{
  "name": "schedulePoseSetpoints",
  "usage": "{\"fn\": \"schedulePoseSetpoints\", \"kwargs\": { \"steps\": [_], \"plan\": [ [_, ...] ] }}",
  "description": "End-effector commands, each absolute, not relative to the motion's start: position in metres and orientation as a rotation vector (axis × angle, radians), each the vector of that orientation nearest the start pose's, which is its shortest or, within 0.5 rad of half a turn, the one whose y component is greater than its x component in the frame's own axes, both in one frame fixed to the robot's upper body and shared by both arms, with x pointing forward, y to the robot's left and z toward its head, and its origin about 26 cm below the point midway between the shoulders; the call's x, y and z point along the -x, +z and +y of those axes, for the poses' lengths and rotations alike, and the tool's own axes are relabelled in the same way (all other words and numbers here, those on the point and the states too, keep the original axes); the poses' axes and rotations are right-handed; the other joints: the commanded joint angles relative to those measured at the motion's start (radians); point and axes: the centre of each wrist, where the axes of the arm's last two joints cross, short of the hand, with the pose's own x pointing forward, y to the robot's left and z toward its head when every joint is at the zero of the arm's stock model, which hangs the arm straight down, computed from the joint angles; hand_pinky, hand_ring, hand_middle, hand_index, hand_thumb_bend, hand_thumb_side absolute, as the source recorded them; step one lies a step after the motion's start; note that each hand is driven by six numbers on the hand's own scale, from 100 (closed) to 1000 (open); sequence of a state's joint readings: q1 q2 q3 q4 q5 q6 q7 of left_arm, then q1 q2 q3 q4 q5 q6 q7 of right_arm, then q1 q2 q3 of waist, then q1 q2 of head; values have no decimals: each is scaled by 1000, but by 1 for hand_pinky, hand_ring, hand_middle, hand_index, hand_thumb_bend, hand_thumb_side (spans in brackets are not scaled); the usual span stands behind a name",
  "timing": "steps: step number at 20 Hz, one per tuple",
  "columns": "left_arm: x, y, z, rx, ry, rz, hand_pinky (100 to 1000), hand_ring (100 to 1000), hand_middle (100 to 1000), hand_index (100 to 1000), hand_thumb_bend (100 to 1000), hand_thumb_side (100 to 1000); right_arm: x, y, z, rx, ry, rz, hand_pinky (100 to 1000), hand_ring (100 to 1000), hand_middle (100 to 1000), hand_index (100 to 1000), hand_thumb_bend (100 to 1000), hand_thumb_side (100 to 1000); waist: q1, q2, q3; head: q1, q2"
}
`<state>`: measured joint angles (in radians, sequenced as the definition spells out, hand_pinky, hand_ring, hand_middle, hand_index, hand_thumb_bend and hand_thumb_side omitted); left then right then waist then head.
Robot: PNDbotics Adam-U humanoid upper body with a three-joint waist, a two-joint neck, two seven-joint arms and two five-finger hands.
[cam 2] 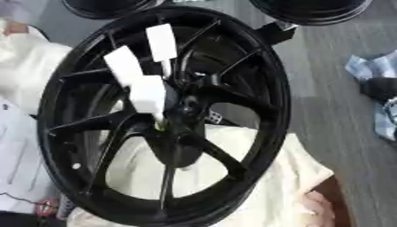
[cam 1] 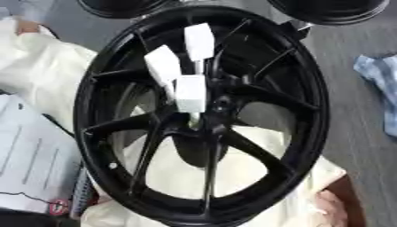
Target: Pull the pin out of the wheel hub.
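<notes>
Three white-handled pins (cam 1: 191, 92) seated near wheel hub (cam 1: 203, 116) centre, around 11 o'clock, for pulling; right robot hand seen at the right edge.

I see the wheel hub (cam 1: 201, 115) in the middle, lying on a cloth (cam 1: 256, 177). Three pins (cam 1: 191, 93) stick up near its middle, close together, two behind and one in front. Papers (cam 1: 31, 155) lie to its left. Another cloth (cam 1: 380, 88) lies well apart on the right. Two more wheels (cam 1: 325, 11) sit behind it.
</notes>
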<state>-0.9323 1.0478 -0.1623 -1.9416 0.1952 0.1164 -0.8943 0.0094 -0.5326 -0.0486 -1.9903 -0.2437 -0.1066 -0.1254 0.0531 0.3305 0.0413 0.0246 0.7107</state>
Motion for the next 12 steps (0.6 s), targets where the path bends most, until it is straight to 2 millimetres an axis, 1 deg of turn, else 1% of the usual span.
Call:
{"fn": "schedulePoseSetpoints", "kwargs": {
  "steps": [1, 4, 6, 8, 9, 12],
  "plan": [
    [-262, 428, 260, -381, -1996, -1672, 831, 829, 776, 853, 138, 351, -259, 150, -331, 221, 242, -2093, 924, 824, 595, 706, 100, 660, -1, -13, -3, 5, -2],
    [-264, 420, 255, -406, -2048, -1633, 836, 833, 778, 858, 195, 358, -260, 150, -330, 217, 245, -2094, 924, 824, 595, 706, 100, 659, 0, -11, -8, 9, 3],
    [-266, 415, 251, -421, -2078, -1615, 836, 832, 763, 863, 226, 370, -260, 150, -330, 214, 248, -2095, 924, 824, 595, 706, 100, 660, 0, -10, -11, 9, 2],
    [-269, 411, 248, -430, -2103, -1598, 835, 830, 755, 864, 242, 383, -260, 151, -329, 208, 251, -2097, 924, 824, 595, 706, 100, 661, -1, -8, -15, 1, -2],
    [-270, 409, 246, -432, -2113, -1591, 835, 830, 755, 863, 244, 385, -261, 151, -329, 206, 251, -2097, 924, 824, 595, 706, 100, 661, -2, -8, -16, -6, -4],
    [-272, 403, 240, -430, -2137, -1574, 834, 830, 758, 869, 252, 405, -261, 151, -327, 194, 249, -2097, 924, 824, 595, 706, 100, 666, -8, -5, -25, -65, -12]
  ]
}}
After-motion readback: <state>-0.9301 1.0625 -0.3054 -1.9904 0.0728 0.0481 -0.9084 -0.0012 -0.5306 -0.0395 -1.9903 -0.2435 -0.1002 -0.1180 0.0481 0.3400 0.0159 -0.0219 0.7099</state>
